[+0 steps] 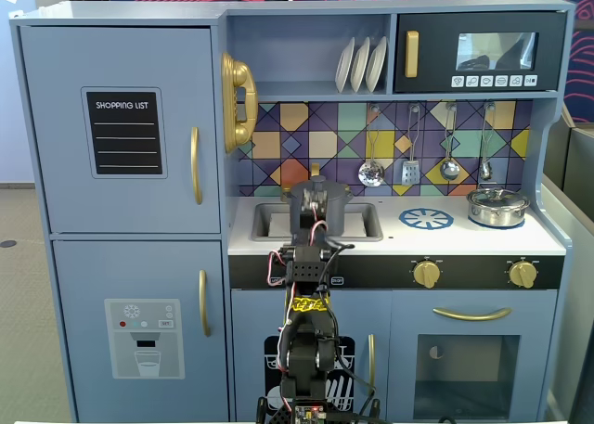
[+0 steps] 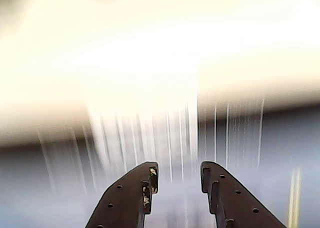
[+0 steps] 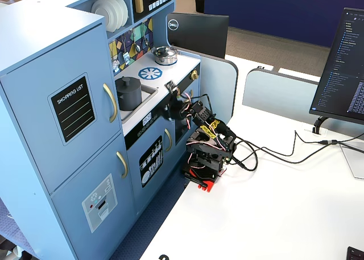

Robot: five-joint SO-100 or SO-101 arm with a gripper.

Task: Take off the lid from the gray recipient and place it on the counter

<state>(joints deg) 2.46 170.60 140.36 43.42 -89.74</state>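
Gripper (image 2: 177, 175): fingers spread, holding nothing, wrist view blurred.
Gray recipient (image 3: 129, 93): matte dark cylinder in the sink, just beyond the gripper (image 3: 170, 88).
Lid (image 3: 128, 79): flat, dark, on the pot.
Counter (image 1: 464, 238): pale, flat; blue printed burner (image 1: 426, 219).
Steel pot (image 1: 497, 206): shiny, well right of the gripper.

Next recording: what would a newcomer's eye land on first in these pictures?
The tall pale-blue toy kitchen fills a fixed view, with the matte dark-gray cylindrical pot standing in its recessed sink, flat dark-gray lid still on. A small black robot arm stands before it, its gripper raised near the pale counter edge. A shiny steel pot stands at the counter's right end.
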